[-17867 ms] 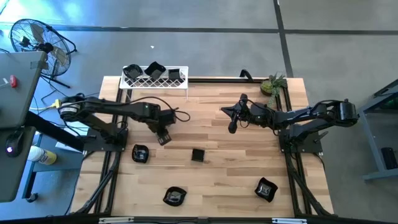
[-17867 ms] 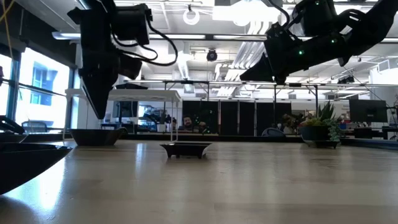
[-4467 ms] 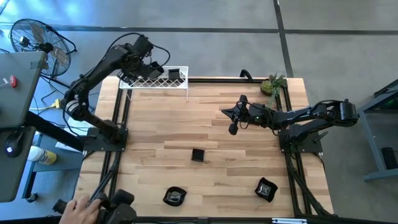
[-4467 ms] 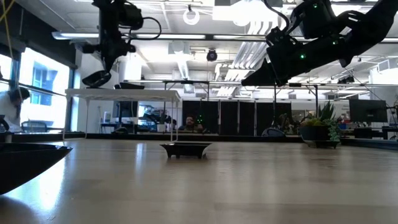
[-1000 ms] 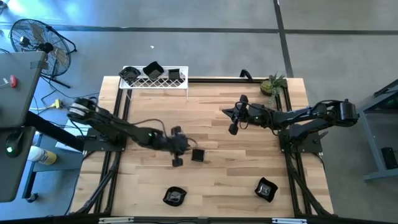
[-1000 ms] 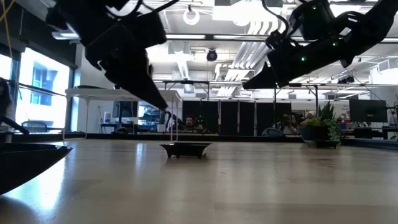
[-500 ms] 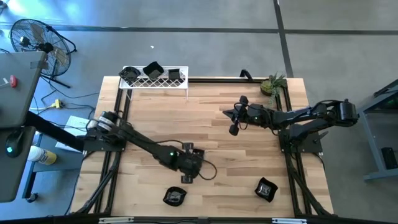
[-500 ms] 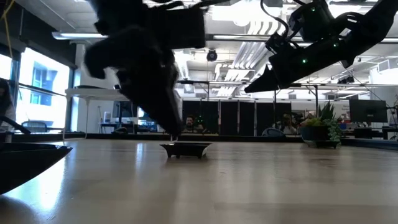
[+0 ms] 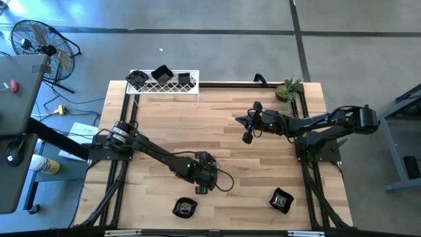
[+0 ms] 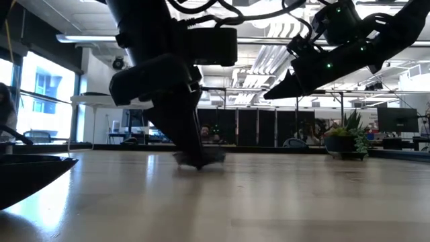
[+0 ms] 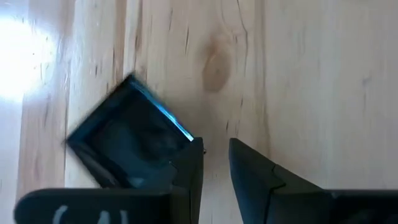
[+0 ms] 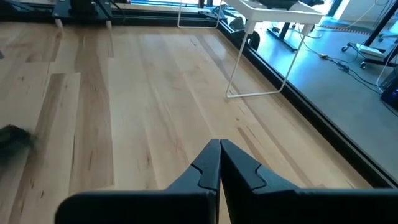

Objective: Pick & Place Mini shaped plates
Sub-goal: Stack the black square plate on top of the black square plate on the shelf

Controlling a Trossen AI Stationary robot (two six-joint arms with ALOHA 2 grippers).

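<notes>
A small square black plate lies flat on the wood near the table's middle; in the low view, the plate shows just behind my left gripper, and the arm hides it in the high view. My left gripper is open with a narrow gap, pointing down, its tips close to the tabletop at the plate's corner. My right gripper is shut and hovers above the table's far right part. Two more black plates rest near the near edge. My left gripper has one finger right at the square plate's corner, coming from above and pointing down. I cannot tell whether that finger touches the plate. The other finger stands over bare wood.
A white wire rack at the far left edge carries three black plates. A small potted plant stands at the far right corner. A large dark dish edge shows close to the low camera. Bare wood lies between the arms.
My left arm has swung from the left of the square plate toward the table's near right, over the plate, and has dropped until its fingertips are near the tabletop beside the plate. The right arm has kept still.
</notes>
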